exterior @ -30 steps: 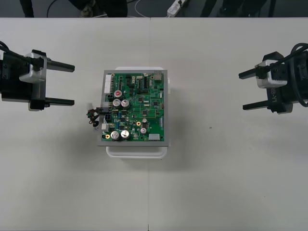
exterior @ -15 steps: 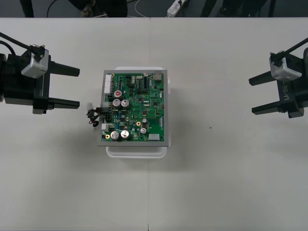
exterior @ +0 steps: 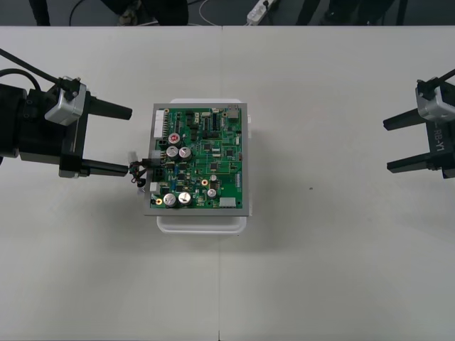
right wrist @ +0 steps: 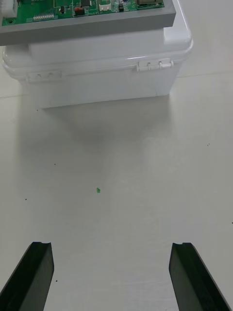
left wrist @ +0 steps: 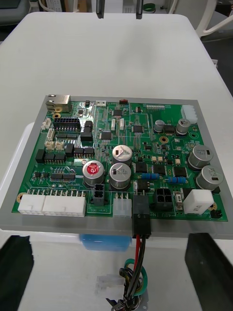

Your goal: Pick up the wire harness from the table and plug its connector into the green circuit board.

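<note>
The green circuit board [exterior: 201, 158] sits on its white base [exterior: 202, 224] mid-table. The harness [exterior: 139, 175] hangs off the board's left edge. In the left wrist view its black plug [left wrist: 141, 216] sits in a connector at the board [left wrist: 121, 155] edge, and red, black and green wires [left wrist: 134, 272] trail down from it. My left gripper [exterior: 129, 141] is open just left of the board, its lower fingertip close to the harness. My right gripper [exterior: 386, 146] stands open at the table's right side, and in its wrist view the base [right wrist: 97, 73] lies well ahead of it.
The pale table [exterior: 320, 270] stretches wide in front of and to the right of the board. Cables and a power strip [exterior: 259, 10] lie on the dark floor beyond the far edge.
My left gripper has moved right, toward the board's left edge and the harness. My right gripper has drawn back to the right. Both stayed open; board and harness have not moved.
</note>
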